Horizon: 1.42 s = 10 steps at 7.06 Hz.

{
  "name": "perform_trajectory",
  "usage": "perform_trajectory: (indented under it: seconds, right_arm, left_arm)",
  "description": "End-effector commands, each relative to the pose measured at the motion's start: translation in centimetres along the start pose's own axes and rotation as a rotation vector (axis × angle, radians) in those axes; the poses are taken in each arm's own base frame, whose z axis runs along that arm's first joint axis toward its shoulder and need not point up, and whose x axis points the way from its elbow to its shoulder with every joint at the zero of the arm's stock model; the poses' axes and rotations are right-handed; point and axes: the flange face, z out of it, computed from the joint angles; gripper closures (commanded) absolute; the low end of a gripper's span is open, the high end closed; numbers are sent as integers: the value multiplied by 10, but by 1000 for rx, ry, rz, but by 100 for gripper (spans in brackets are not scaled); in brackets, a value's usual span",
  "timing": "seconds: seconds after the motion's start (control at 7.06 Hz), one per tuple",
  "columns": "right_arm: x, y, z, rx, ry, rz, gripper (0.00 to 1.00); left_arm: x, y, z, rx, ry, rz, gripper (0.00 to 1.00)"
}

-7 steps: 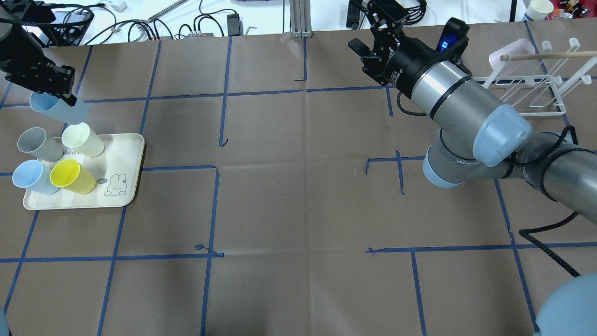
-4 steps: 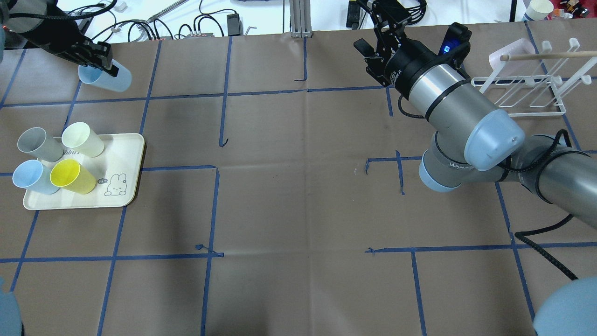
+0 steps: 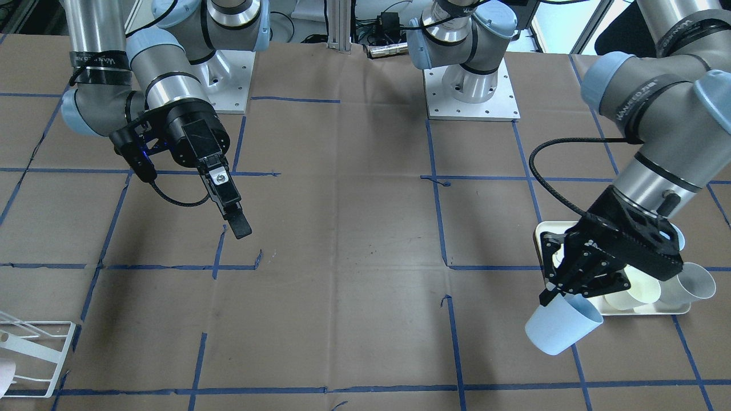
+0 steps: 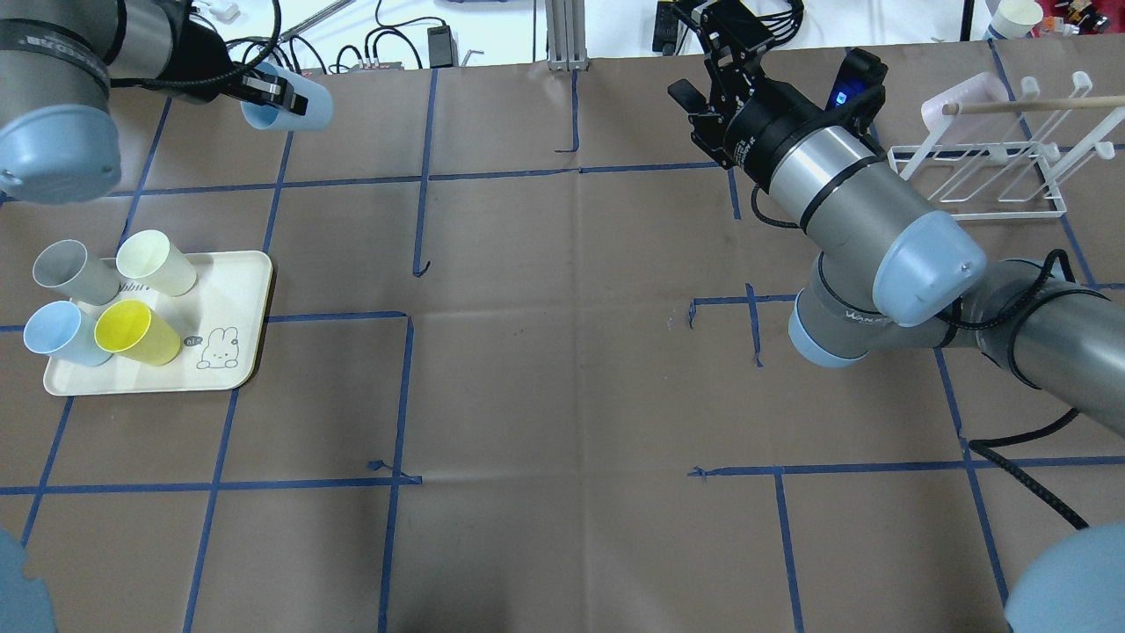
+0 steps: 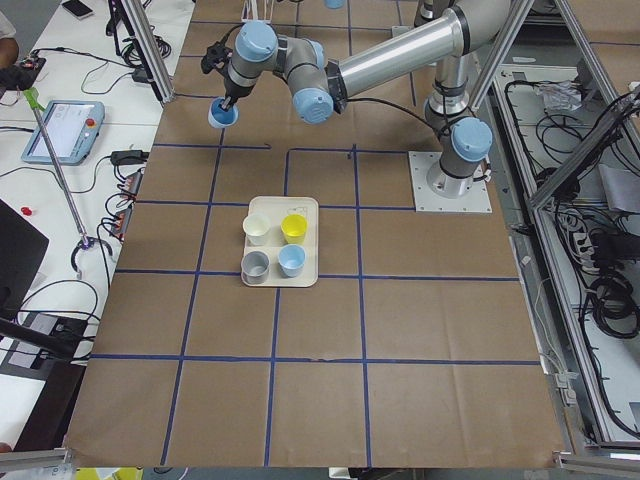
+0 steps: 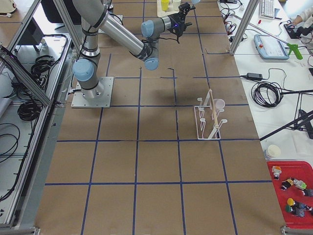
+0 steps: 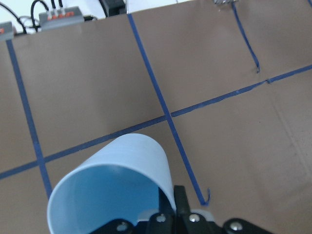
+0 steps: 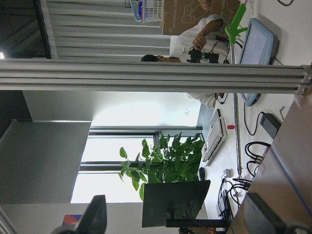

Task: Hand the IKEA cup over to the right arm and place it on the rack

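My left gripper [image 4: 274, 95] is shut on the rim of a pale blue IKEA cup [image 4: 303, 107] and holds it tilted in the air above the far left of the table. The cup also shows in the front view [image 3: 562, 326] and the left wrist view [image 7: 117, 180]. My right gripper [image 4: 679, 50] is open and empty, raised over the far middle-right of the table, well apart from the cup. In the right wrist view its fingertips [image 8: 97, 214] stand wide apart. The white wire rack [image 4: 993, 167] stands at the far right, beyond the right arm.
A pink cup [image 4: 967, 101] hangs on the rack beside a wooden rod. A cream tray [image 4: 237, 290] at the left holds several cups: grey [image 4: 66, 271], cream [image 4: 156, 262], blue [image 4: 57, 332] and yellow [image 4: 132, 332]. Cables lie past the table's far edge.
My left gripper has carried the blue cup from just beyond the tray toward the far edge and rightward. The right gripper has barely shifted and stays open.
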Motion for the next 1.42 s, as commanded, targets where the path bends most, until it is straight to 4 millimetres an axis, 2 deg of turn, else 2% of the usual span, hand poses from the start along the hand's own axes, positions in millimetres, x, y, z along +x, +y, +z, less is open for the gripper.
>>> perform_trajectory:
  seconds: [0.0,0.28,0.43,0.57,0.71,0.85,0.99,1.28]
  right_arm:
    - [2,4,-1,10,6,2,0]
    - [4,16,3,40,11,-3,0]
    - [2,14,2,78,14,-5,0]
    - [9,24,4,85,26,-1,0]
    - [16,26,2,86,43,4,0]
    - [25,24,-2,120,67,12,0]
    - [28,23,-3,127,73,7,0]
    - [36,26,2,104,100,-51,0]
  left_arm:
    - [40,6,2,238,90,117,100]
    - [64,35,24,434,186,221,100]
    - [78,46,26,517,253,273,100]
    - [90,51,26,572,318,310,100]
    - [111,49,25,630,398,376,100]
    - [117,46,24,646,408,401,100]
    - [122,47,32,650,450,401,100]
    - [153,54,60,682,527,468,100]
